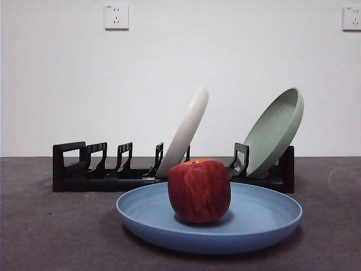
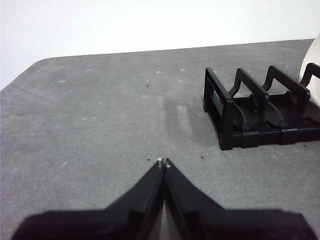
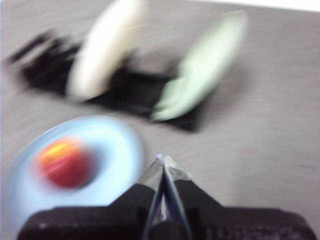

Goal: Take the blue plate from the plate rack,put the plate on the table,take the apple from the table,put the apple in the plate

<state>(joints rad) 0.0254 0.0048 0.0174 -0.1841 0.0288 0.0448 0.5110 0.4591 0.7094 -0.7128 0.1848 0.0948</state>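
The blue plate lies flat on the dark grey table in front of the black plate rack. The red apple sits in the plate, upright. The blurred right wrist view shows the plate with the apple in it. My right gripper is shut and empty, above the table beside the plate. My left gripper is shut and empty, over bare table near the rack's looped end. Neither arm shows in the front view.
A cream-white plate and a pale green plate lean in the rack. Both show blurred in the right wrist view: the cream-white plate and the green plate. A white wall with two sockets stands behind.
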